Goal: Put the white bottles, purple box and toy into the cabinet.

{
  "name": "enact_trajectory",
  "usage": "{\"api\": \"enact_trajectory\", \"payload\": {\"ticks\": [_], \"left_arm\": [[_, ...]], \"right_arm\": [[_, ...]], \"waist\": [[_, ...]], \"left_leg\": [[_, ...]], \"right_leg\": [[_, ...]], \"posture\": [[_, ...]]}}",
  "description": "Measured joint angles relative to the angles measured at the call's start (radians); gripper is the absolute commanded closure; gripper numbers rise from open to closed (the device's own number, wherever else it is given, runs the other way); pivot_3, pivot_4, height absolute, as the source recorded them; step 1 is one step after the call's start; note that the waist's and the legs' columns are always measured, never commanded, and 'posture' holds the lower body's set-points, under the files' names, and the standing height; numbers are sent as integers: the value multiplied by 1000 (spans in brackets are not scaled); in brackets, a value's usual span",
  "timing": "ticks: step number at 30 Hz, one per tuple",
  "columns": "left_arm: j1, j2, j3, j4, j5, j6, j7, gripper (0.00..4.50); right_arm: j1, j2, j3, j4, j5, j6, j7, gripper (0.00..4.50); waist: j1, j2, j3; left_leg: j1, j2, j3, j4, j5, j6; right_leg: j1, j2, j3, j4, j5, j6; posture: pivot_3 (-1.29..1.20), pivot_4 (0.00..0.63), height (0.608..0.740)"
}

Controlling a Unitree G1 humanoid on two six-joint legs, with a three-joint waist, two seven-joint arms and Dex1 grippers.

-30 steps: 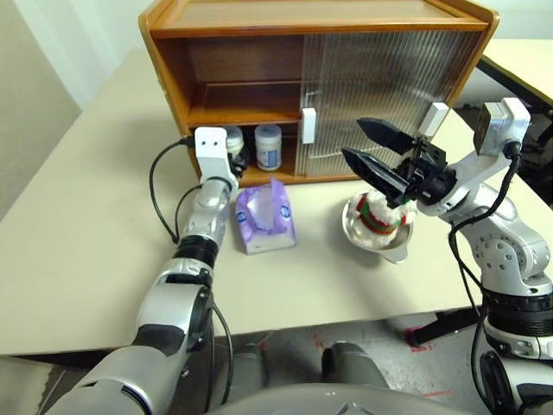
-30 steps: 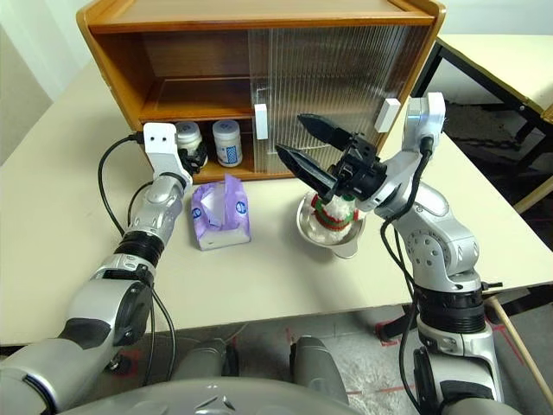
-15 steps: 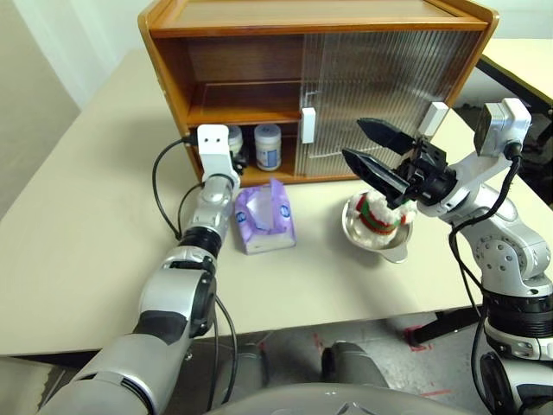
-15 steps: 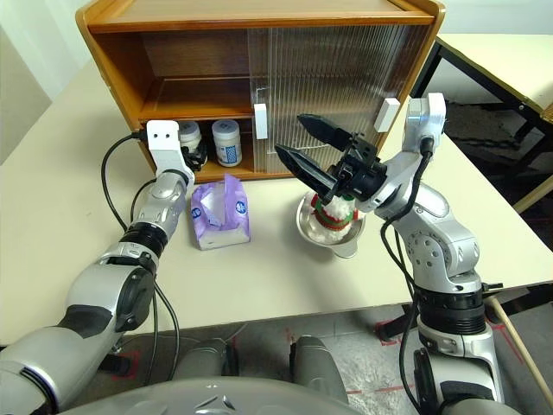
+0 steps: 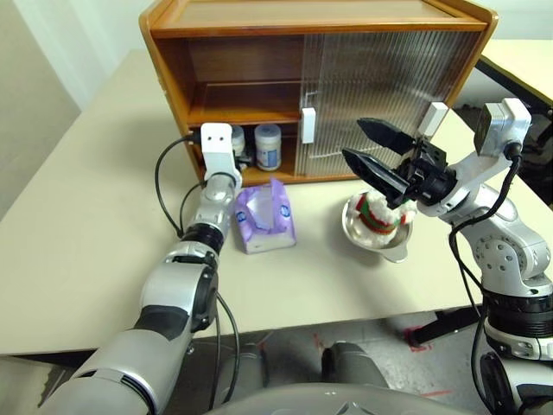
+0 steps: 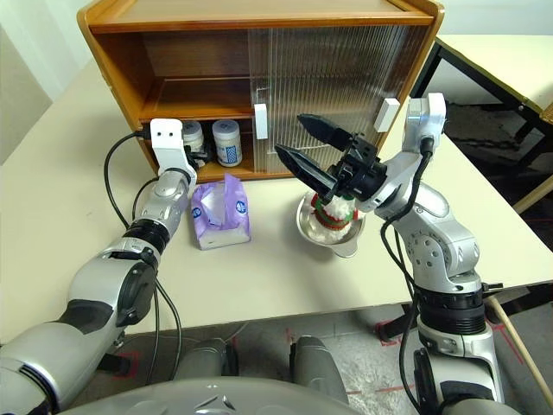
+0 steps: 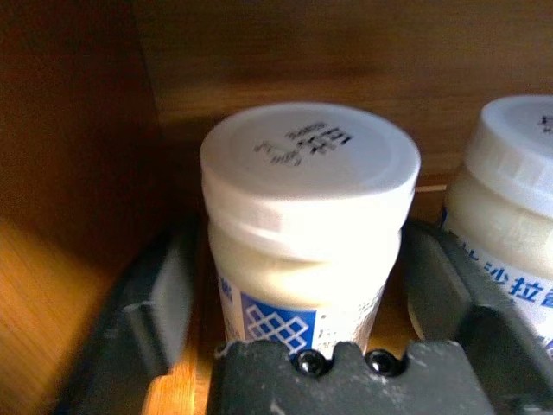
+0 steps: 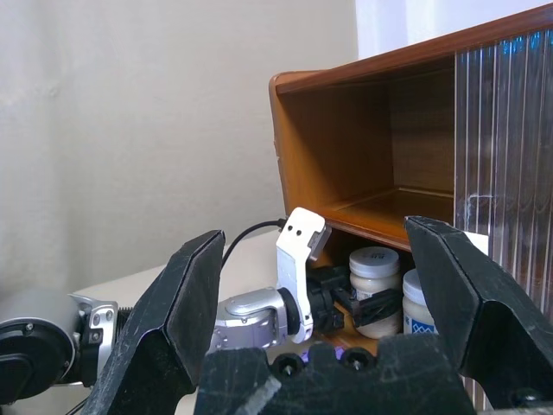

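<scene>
The left claw (image 7: 307,285) has just let go: its fingers stand clear of the bottle (image 7: 309,216) beside its twin (image 7: 510,181) in the cabinet (image 5: 173,60). Both bottles are stowed; box (image 5: 264,216) and toy (image 5: 378,212) wait on the surface (image 5: 86,216), the right claw (image 5: 373,148) gaping empty.

right gripper (image 8: 320,285): fingers spread wide, empty | left gripper (image 8: 367,303): around one white bottle (image 8: 373,278) in cabinet (image 8: 363,130) | second bottle (image 8: 421,304) beside

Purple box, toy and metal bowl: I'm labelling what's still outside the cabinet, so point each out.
purple box (image 5: 265,218): left eye view, top face.
toy (image 5: 378,213): left eye view, striped body.
metal bowl (image 5: 390,249): left eye view, front rim.
</scene>
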State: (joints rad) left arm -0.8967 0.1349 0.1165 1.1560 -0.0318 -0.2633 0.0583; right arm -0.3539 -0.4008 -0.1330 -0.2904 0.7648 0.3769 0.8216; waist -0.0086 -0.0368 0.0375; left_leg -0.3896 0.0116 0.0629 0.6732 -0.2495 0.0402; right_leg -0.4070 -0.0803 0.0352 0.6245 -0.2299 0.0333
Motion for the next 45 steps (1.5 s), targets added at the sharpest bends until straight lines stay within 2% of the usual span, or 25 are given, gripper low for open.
{"api": "enact_trajectory", "payload": {"ticks": [9, 15, 31, 45], "left_arm": [[5, -7, -4, -13, 1, -8, 4, 23], [56, -30, -11, -93, 1, -6, 17, 23], [229, -42, -21, -401, 1, 112, 42, 23], [347, -15, -42, -676, -3, 268, -46, 23]], "right_arm": [[0, 0, 0, 0, 0, 0, 2, 0], [0, 3, 2, 0, 0, 0, 5, 0], [-4, 5, 7, 6, 0, 0, 25, 0], [-16, 12, 12, 23, -1, 0, 35, 0]], "waist": [[0, 0, 0], [1, 0, 0], [3, 0, 0], [5, 0, 0]], "left_leg": [[0, 1, 0, 5, 0, -1], [0, 1, 0, 5, -1, -1], [0, 2, 0, 6, -1, -1], [0, 2, 0, 6, -1, -1]], "right_leg": [[1, 0, 0, 0, 1, 0], [1, 0, 0, 0, 1, 0], [1, 0, 0, 0, 2, 0], [1, 0, 0, 0, 2, -1]], "posture": [[0, 0, 740], [9, 0, 740], [33, 0, 740], [43, 0, 740]]}}
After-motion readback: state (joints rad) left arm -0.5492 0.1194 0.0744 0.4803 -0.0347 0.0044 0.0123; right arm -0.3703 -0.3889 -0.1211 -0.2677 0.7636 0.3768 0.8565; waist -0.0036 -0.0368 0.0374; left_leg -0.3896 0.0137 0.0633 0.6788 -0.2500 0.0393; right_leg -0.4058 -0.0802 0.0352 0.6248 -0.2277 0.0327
